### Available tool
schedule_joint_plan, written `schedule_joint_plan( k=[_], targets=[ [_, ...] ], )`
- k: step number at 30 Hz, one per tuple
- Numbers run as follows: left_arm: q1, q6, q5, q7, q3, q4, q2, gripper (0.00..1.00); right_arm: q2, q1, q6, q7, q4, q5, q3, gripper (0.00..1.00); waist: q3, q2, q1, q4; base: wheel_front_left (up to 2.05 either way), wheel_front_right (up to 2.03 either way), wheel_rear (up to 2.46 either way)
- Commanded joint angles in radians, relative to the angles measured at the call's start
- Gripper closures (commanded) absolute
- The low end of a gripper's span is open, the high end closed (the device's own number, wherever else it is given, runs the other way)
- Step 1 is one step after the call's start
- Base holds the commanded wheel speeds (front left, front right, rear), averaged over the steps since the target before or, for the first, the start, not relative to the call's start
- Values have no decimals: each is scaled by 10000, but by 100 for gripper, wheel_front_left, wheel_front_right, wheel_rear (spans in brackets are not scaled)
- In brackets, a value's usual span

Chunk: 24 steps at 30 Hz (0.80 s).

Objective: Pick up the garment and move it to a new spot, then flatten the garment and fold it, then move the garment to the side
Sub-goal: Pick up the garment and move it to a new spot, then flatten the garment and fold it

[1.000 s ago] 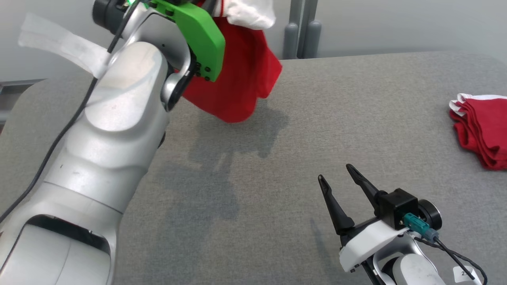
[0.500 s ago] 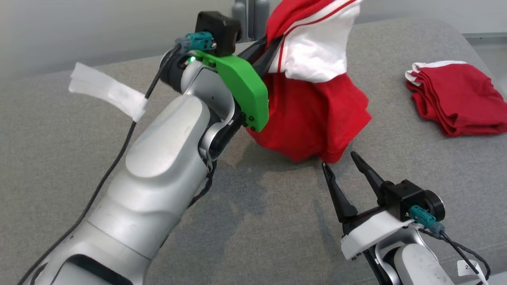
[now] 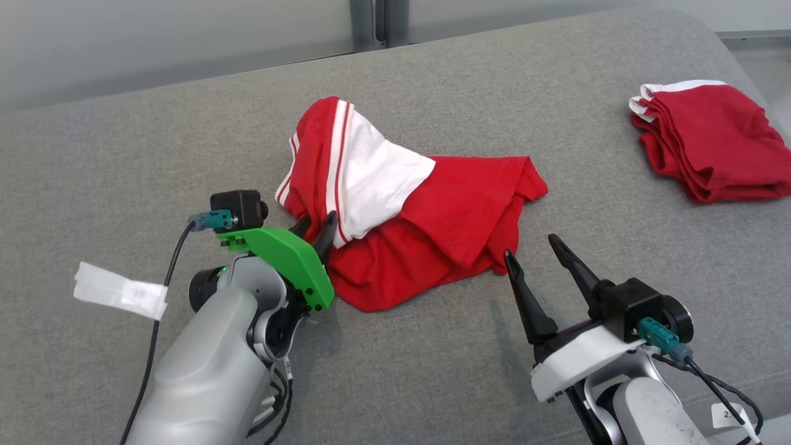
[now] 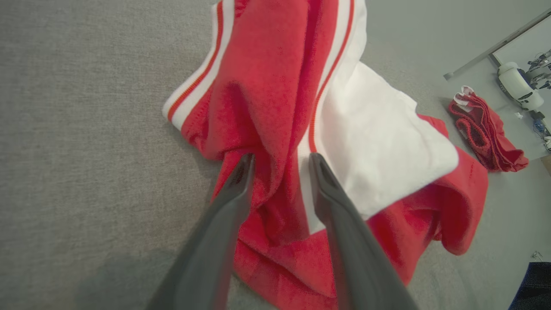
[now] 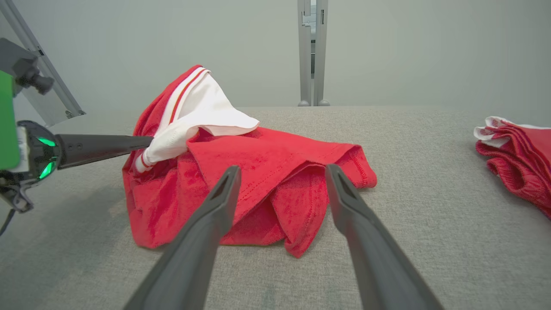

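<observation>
Well, the crumpled red-and-white cloth garment [image 3: 426,241] lies in a heap in the middle of the grey fabric-covered surface [image 3: 123,154], well apart from the folded red cloth pile [image 3: 710,142] at the far right. The left hand [image 3: 316,220] is at the heap's left edge, fingers apart w/ a red fold sitting between them, so it's open, not pinching. The right hand [image 3: 529,246] is wide open & holds nothing, tips just beside the heap's near hem corner [image 5: 297,245].

The garment looks soft, light & floppy: it'll prob. sag, bunch up & drag if held in one place. Not slippy, not breakable. Best bet is to take it at the edges, e.g. the striped band [image 3: 337,161] w/ one hand & a hem corner w/ the other, then pull gently apart so it goes flat. Grabbing the thick middle would likely lift many layers at once.
</observation>
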Motion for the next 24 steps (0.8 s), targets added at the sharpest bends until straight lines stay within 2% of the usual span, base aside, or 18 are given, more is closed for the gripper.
schedule_joint_plan(
  k=[1, 9, 16, 21, 24],
  targets=[
    [253, 36, -11, -98, 67, 39, 102, 0, 3, 2, -8, 17, 13, -56, 7, 0, -154, 0, 0, 193, 0, 0, 0],
    [845, 463, 306, -277, -63, -237, 587, 0, -2, 256, -8, 147, -9, -77, 50, 0, -599, 0, 0, 642, 0, 0, 0],
    [457, 684, 830, -148, -394, -1203, 978, 0, -2, 304, -8, 172, -5, -14, 130, 0, -832, 0, 0, 525, 0, 0, 0],
    [-64, 685, 1195, 442, -813, -1944, 1159, 0, -2, 324, -8, 189, 0, 77, 206, 0, -815, 0, 0, -2, 0, 0, 0],
    [-584, 829, 1523, 976, -1126, -2152, 1152, 0, -3, 195, -8, 95, -42, 155, 238, 0, -560, 0, 0, -665, 0, 0, 0]
  ],
)
